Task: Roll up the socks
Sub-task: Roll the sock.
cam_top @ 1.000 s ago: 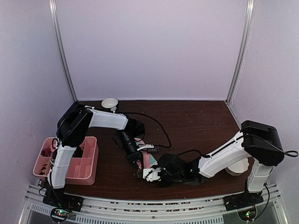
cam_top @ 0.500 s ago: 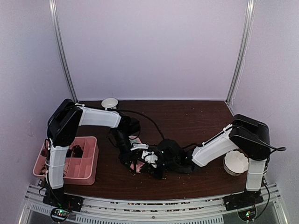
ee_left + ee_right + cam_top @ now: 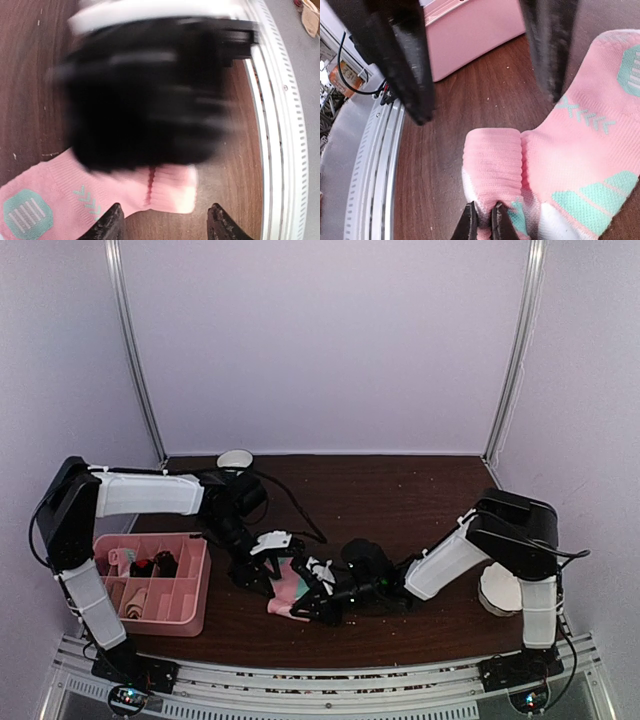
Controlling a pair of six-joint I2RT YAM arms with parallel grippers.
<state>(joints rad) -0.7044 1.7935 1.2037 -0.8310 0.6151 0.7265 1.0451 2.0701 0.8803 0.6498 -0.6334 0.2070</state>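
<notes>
Our left gripper [image 3: 165, 225] has just let go, its fingers now wide over the long pink knitted sock with mint-green markings [image 3: 580, 145] on the dark brown wooden table [image 3: 420, 500]. Our right gripper [image 3: 482, 222] has closed narrow on the folded cuff, so we judge it now keeps the roll.

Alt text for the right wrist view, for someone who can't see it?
The right pincer pinches the folded end of the pink sock on the brown table. The left pincer hangs open beyond it, pink tray behind.
</notes>
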